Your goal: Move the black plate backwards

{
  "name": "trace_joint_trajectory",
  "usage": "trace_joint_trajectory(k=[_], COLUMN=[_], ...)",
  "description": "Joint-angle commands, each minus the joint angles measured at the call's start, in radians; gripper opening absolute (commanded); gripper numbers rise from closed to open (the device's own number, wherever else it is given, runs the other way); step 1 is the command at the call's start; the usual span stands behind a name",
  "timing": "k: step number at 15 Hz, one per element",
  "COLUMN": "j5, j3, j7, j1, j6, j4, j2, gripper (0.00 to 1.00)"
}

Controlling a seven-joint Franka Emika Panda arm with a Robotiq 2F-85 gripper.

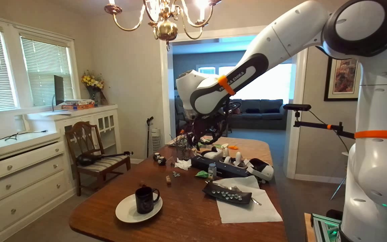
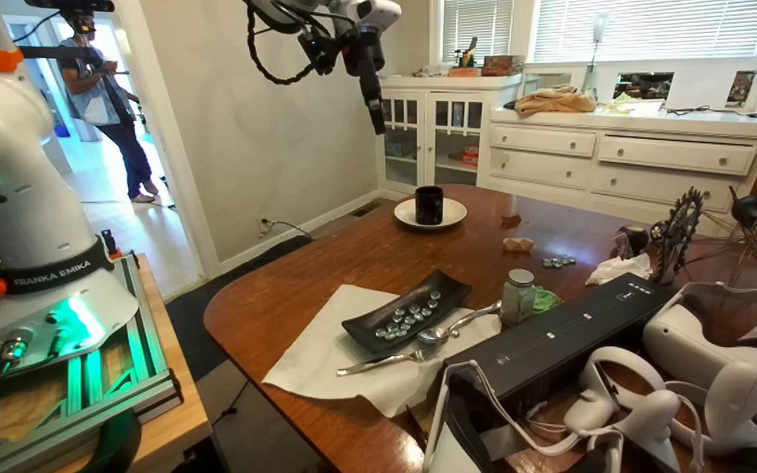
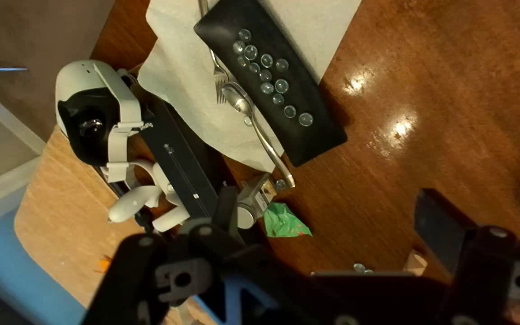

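Note:
The black plate is long, flat and rectangular, with several clear glass gems on it. It lies partly on a white napkin near the table edge in both exterior views (image 1: 240,200) (image 2: 367,328), and in the wrist view (image 3: 307,141). A fork and a spoon (image 3: 238,100) lie along one long side of it. My gripper (image 3: 332,212) is open with nothing between its fingers. It hangs high above the table, apart from the plate, and also shows in both exterior views (image 1: 193,143) (image 2: 378,128).
A round white plate (image 1: 126,215) holds a black mug (image 1: 145,201). A long black box (image 2: 562,335), a glass jar (image 2: 518,299) and white headsets (image 2: 700,355) stand on the spoon's side of the black plate. A green wrapper (image 3: 285,222) lies by the jar.

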Motion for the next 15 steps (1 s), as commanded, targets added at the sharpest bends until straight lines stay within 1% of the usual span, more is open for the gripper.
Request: trace_joint_trajectory(k=[1, 3, 6, 8, 12, 15], j5=[0.004, 0.005, 0.004, -0.063, -0.159, -0.174], j3=[-0.054, -0.074, -0.072, -0.078, -0.116, -0.145], j7=[0.02, 0.024, 0.024, 0.129, 0.248, 0.265], j1=[0.039, 0.046, 0.053, 0.064, 0.091, 0.105], j6=[0.002, 0.005, 0.005, -0.03, -0.026, -0.024], j4=[0.015, 0.027, 0.027, 0.066, 0.12, 0.208], j2=[0.032, 0.063, 0.048, 0.114, 0.246, 0.39], gripper=[1.0, 1.0, 1.0, 1.0, 1.0, 1.0])
